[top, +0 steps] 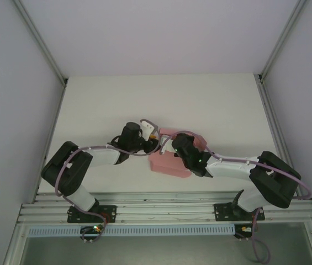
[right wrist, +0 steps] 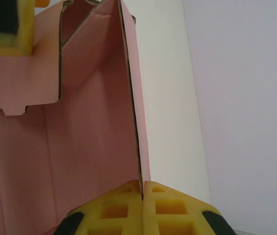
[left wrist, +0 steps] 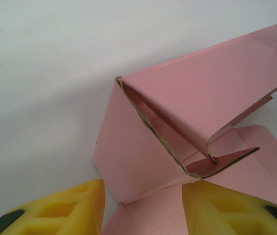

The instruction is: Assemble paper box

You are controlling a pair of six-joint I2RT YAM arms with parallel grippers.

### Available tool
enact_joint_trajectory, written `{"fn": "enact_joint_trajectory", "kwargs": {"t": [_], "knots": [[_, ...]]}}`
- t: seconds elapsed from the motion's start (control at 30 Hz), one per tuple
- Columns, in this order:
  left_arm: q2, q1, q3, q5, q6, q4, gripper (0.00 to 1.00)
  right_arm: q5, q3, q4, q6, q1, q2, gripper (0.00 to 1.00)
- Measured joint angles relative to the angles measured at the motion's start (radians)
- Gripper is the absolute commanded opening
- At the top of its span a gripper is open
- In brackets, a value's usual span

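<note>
1. The paper box (top: 169, 164) sits on the white table (top: 144, 99), about midway between its left and right edges and nearer the near edge than the far one. It is a partly folded piece of plain pink card.
2. Seen from above, the left arm (top: 98, 156) and the right arm (top: 233, 165) both reach inward and meet over the box. The left comes in at the box's left side and the right at its right side.
3. The right fingers (right wrist: 172, 205) are pressed together on the thin edge of a pink panel that stands upright from the rest of the card. The raw card edge runs straight down into the seam between the two yellow pads.
4. The left fingers (left wrist: 226, 210) stand partly apart. A flat pink flap and a strip of table show in the gap between them, and nothing is pinched there. One finger lies over the flat card, but I cannot tell whether it touches it.
5. In the left wrist view one panel of the box rises from the table. A second panel folds over from its top edge and slants across, with the brownish cut edge of the card showing along the fold. A small tab curls inward beneath the slanting panel.
6. In the right wrist view the flat part of the card lies to the left of the upright panel, and bare table lies to its right.
</note>
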Motion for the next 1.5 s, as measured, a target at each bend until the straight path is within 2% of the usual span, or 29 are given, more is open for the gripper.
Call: {"fn": "enact_joint_trajectory", "kwargs": {"t": [0.17,0.4,0.5,0.73,1.03,1.1,1.17,1.23,1.3,1.37,1.4,1.43,1.5], "knots": [[0.001,0.003,-0.050,0.010,0.003,0.082,0.46,0.042,-0.023,0.058,-0.014,0.011,0.019,0.00],[0.001,0.058,-0.098,0.101,0.021,0.110,0.46,0.083,-0.075,0.192,-0.087,0.018,0.051,0.00],[0.001,0.071,-0.098,0.123,0.025,0.123,0.51,0.082,-0.080,0.206,-0.092,0.018,0.051,0.00],[0.043,0.061,-0.079,0.153,0.036,0.175,0.51,0.080,-0.070,0.187,-0.082,0.018,0.051,0.00],[0.142,0.021,-0.054,0.098,0.040,0.287,0.36,0.069,-0.029,0.099,-0.045,0.018,0.051,0.00],[0.159,0.015,-0.049,0.069,0.040,0.312,0.32,0.070,-0.024,0.086,-0.034,0.017,0.051,0.00],[0.178,0.013,-0.043,0.035,0.040,0.341,0.24,0.066,-0.018,0.077,-0.021,0.017,0.051,0.00],[0.189,0.005,-0.042,-0.009,0.046,0.369,0.23,0.059,-0.017,0.070,-0.004,0.017,0.051,0.00],[0.200,-0.006,-0.040,-0.047,0.046,0.393,0.16,0.059,-0.013,0.059,0.010,0.016,0.051,0.00],[0.211,-0.011,-0.034,-0.077,0.047,0.410,0.02,0.056,-0.010,0.048,0.027,0.016,0.050,0.00],[0.216,-0.013,-0.030,-0.092,0.053,0.417,0.00,0.054,-0.008,0.042,0.033,0.016,0.050,0.00],[0.222,-0.014,-0.027,-0.106,0.057,0.425,0.00,0.051,-0.005,0.035,0.045,0.016,0.049,0.04],[0.227,-0.019,-0.026,-0.123,0.058,0.439,0.00,0.043,0.002,0.015,0.074,0.015,0.039,0.19]]}}
